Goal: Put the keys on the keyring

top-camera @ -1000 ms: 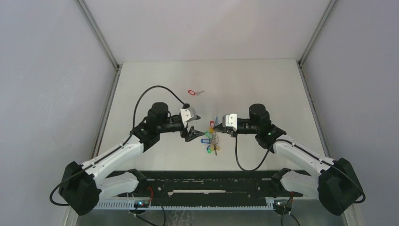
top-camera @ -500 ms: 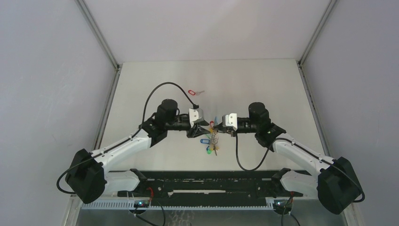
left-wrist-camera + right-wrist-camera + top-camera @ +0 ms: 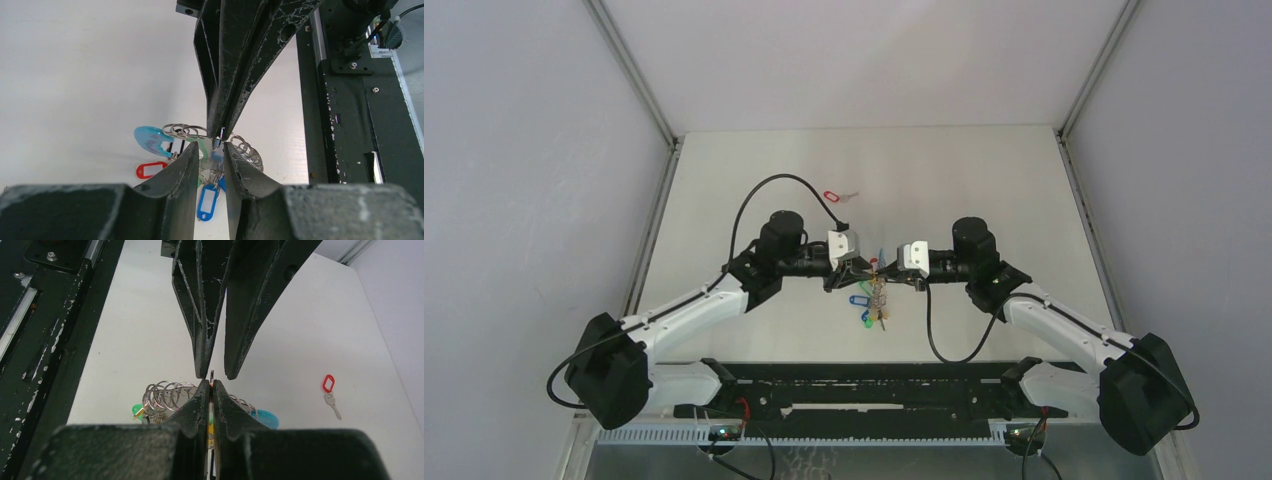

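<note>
The keyring (image 3: 877,290), a bunch of wire coils (image 3: 245,148) with blue, green and light-blue tags, hangs between my two grippers above the table's middle. My right gripper (image 3: 210,385) is shut on a thin metal loop at its top. My left gripper (image 3: 211,149) faces it tip to tip. Its jaws stand narrowly apart on either side of that same loop, with a gap still showing on one side. The key with the red tag (image 3: 834,196) lies alone on the table beyond the left arm, and the right wrist view shows the red tag (image 3: 328,383) with the silver key below it.
The black rail (image 3: 350,125) along the table's near edge runs close behind both arms. A black cable (image 3: 769,190) loops above the left arm. Grey walls (image 3: 544,200) and corner posts close in the white table (image 3: 984,180).
My left arm has swung right to the keyring and its jaws have narrowed around the loop. The right gripper and the red-tagged key have not moved.
</note>
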